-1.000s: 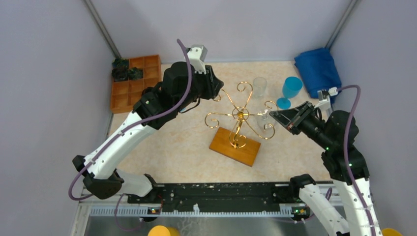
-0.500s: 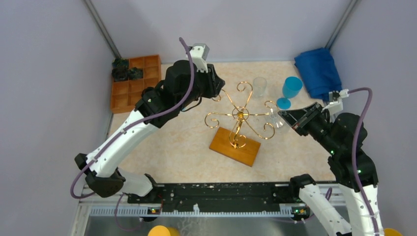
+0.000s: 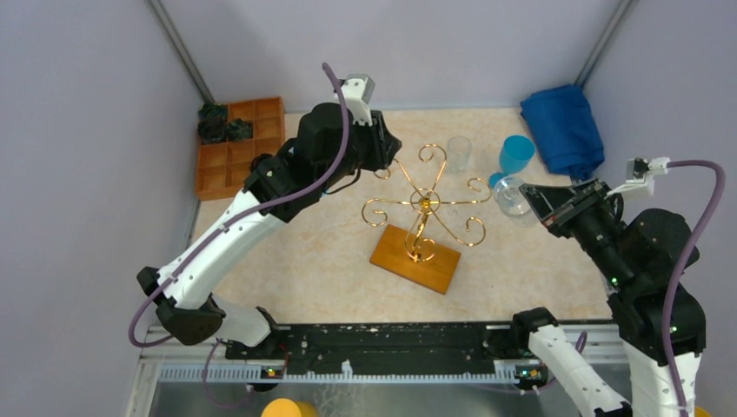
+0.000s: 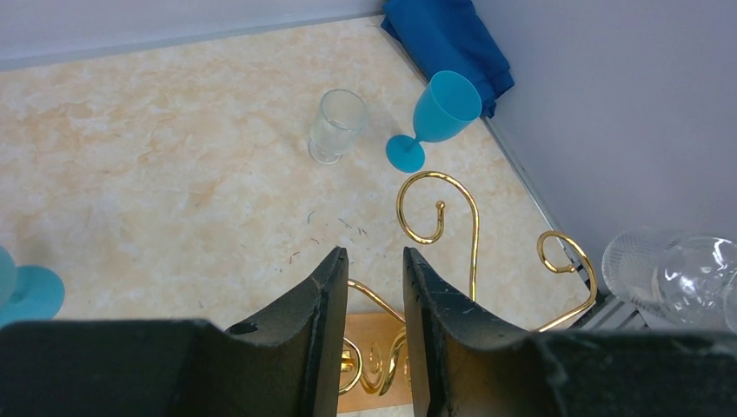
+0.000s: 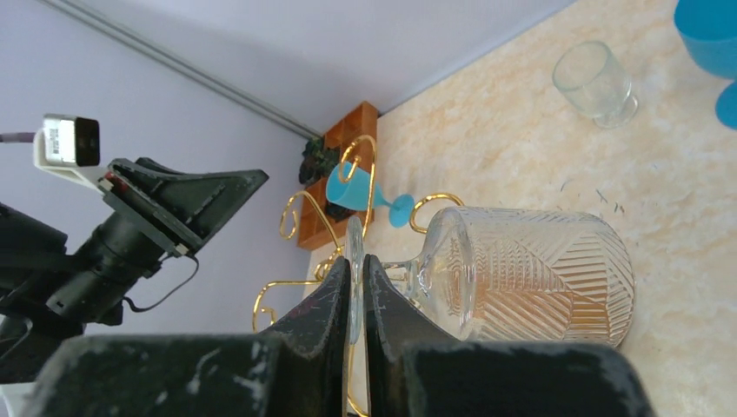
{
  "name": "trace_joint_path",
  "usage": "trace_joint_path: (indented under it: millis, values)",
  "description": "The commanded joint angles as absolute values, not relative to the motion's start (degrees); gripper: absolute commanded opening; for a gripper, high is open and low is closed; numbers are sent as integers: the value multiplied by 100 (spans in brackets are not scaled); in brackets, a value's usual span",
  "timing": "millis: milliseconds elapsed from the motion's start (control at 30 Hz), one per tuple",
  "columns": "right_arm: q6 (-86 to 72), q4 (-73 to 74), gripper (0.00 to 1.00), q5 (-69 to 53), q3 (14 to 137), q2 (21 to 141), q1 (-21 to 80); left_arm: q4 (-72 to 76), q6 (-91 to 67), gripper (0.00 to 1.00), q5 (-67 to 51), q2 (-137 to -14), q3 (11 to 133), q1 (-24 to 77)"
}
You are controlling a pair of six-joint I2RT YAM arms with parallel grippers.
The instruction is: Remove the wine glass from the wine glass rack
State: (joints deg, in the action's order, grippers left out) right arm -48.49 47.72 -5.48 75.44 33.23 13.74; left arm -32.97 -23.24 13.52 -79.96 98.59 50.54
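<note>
Wine glass (image 3: 514, 196), clear with a cut-pattern bowl, short stem and flat round foot, is off the stand and carried by the right gripper (image 3: 532, 198). The fingers of that gripper are pressed together on the thin foot disc (seen edge-on in the right wrist view), with the bowl projecting to one side. The glass is held on its side in the air, just beside one scroll tip and not touching it.

The wine glass rack (image 3: 426, 204), a gold wire stand with curled scroll-tipped arms on a flat orange-brown wooden base, stands at the middle of the beige marbled desk (image 3: 304, 261).

The left gripper (image 3: 388, 156) is positioned over the rack's arm on the far-left side. Its two black fingers (image 4: 326, 287) stand slightly apart with a narrow gap. A gold wire shows through the gap, but contact cannot be determined.

Other items:
- A small clear glass tumbler (image 3: 459, 154) stands upright near the far edge.
- A blue plastic goblet (image 3: 514, 156) stands beside the tumbler, on its right.
- A folded blue cloth (image 3: 563, 129) lies in the far right corner.
- An orange compartment tray (image 3: 239, 148) sits in the far left corner, with dark objects (image 3: 222, 122) in its farthest cells.
</note>
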Motion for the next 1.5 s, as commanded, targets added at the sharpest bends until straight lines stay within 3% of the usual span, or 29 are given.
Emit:
trace_joint_path:
  millis: [0, 233, 633, 900, 1067, 1233, 1467]
  values:
    - [-4649, 4033, 0, -432, 8007, 3666, 1369, -3190, -2261, 36, 1361, -8034, 9997, 5105]
    - [-4724, 3072, 0, -707, 8519, 4310, 1365, -2437, -2149, 38, 918, -7775, 9753, 4866]
    - [-5666, 533, 0, -1985, 8681, 5462, 1369, -109, -3102, 40, -2540, -7481, 9131, 3027]
    - [-6128, -749, 0, -2515, 8800, 6022, 1368, 2714, -5018, 44, -4481, -7574, 8080, 1978]
    - [-6482, -1560, 0, -2700, 8868, 6288, 1364, 6763, -7802, 49, -5170, -8243, 7097, 1216]
    - [-7560, -2931, 0, -2986, 8538, 6631, 1370, 10054, -10165, 50, -4955, -9428, 7468, 1049]
    - [-8160, -3896, 0, -3247, 8632, 7244, 1614, 10272, -10704, 54, -5139, -9998, 8377, 1071]
